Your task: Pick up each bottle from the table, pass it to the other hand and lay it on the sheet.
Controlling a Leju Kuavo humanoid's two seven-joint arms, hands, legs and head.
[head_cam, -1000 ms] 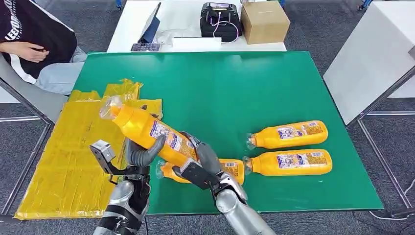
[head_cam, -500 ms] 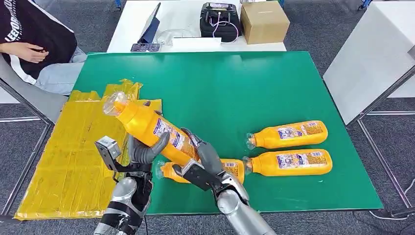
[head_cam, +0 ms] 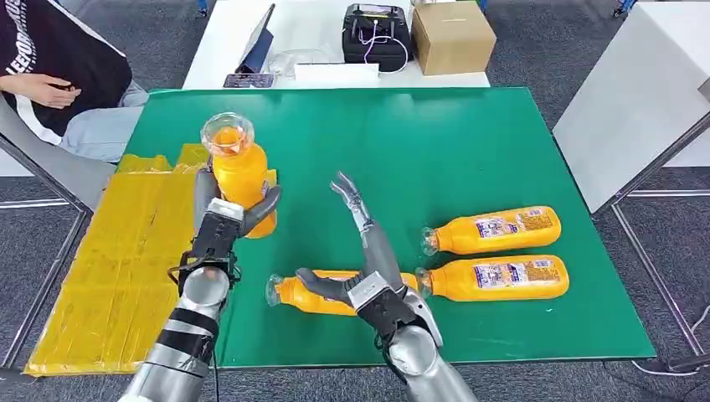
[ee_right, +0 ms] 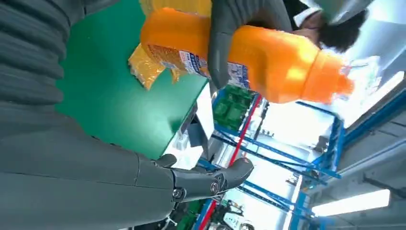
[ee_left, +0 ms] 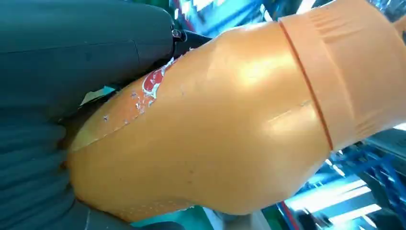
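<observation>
Left hand: the left hand [head_cam: 219, 228] is raised above the near left part of the green table [head_cam: 402, 142], its fingers wrapped around the lower body of an orange bottle [head_cam: 237, 177], which it grips nearly upright with the clear cap pointing toward the camera.
Left wrist view: the bottle [ee_left: 215, 124] lies against the grey palm, a torn label showing near the fingers.
Right hand: the right hand [head_cam: 362, 266] is empty, fingers spread and stretched up and forward, thumb out to the side, hovering over the table's near edge.
Bottles on table: one lying bottle [head_cam: 306, 295] rests beneath the right hand; two more [head_cam: 494, 230] [head_cam: 498, 278] lie side by side to the right, caps pointing left.
Sheet: the yellow sheet [head_cam: 109, 276] covers the table's left side, under and beside the left arm.
Change: half a second ago both hands held the tilted bottle; now the right hand has let go and drawn away, and the left has swung the bottle up and leftward.
Person: someone in a dark top [head_cam: 50, 59] sits at the far left.
</observation>
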